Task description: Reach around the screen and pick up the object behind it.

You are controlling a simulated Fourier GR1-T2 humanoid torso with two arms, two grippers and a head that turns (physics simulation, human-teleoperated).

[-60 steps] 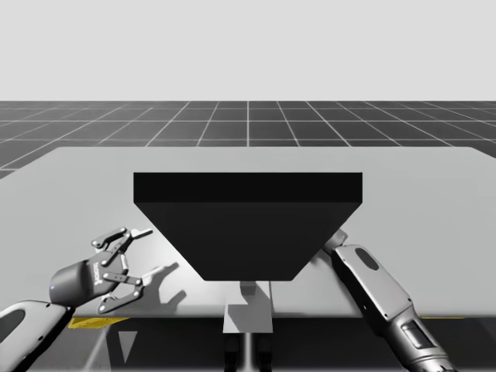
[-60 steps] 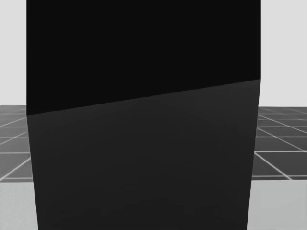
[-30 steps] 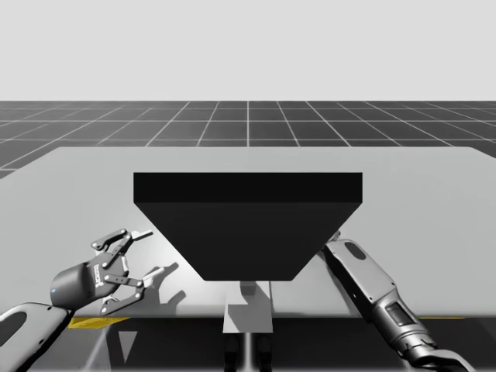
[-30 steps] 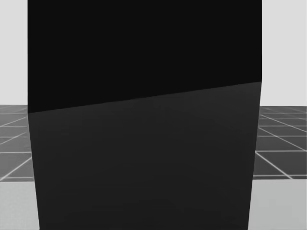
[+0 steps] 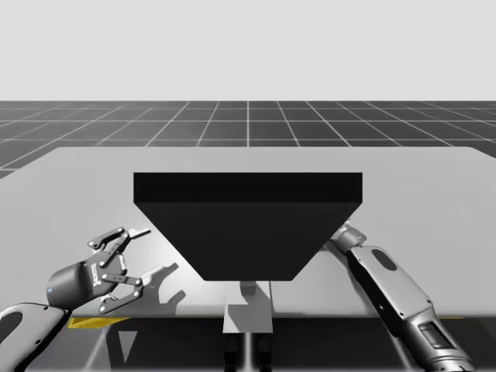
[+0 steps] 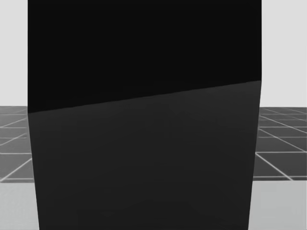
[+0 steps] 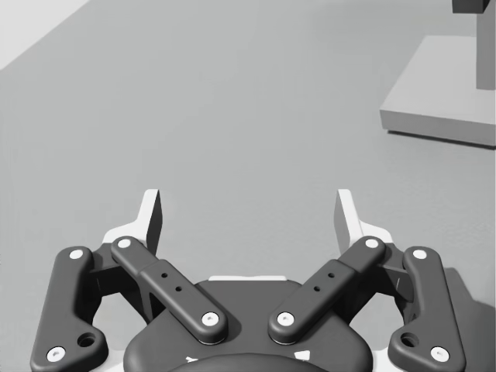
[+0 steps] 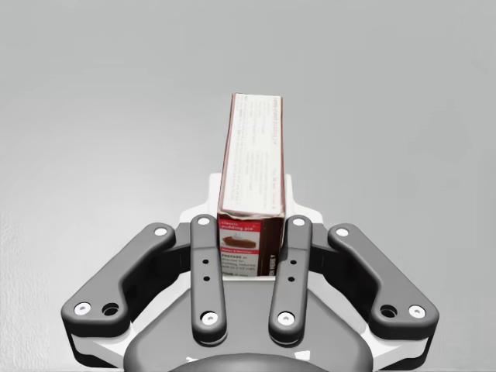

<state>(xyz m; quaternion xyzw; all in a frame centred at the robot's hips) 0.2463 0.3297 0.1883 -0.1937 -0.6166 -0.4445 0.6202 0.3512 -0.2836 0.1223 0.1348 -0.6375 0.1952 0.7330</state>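
A tall black screen (image 5: 248, 225) stands mid-table and blocks the head view (image 6: 144, 120). In the right wrist view my right gripper (image 8: 249, 232) is shut on a narrow brown-red box (image 8: 252, 167), which sticks out ahead of the fingers over grey surface. In the high view my right arm (image 5: 387, 283) reaches in beside the screen's right edge, and the screen hides its hand and the box. My left gripper (image 5: 128, 263) hovers open over the table to the left of the screen, with nothing between its fingers (image 7: 151, 221).
The screen's grey base block (image 7: 446, 101) lies ahead and to the right of my left gripper. The grey table (image 5: 434, 194) stretches wide on both sides of the screen, with its front edge (image 5: 155, 316) close to my arms.
My right forearm swung in toward the screen half a second ago and has since moved out to the right and a little farther back. The left gripper has barely shifted.
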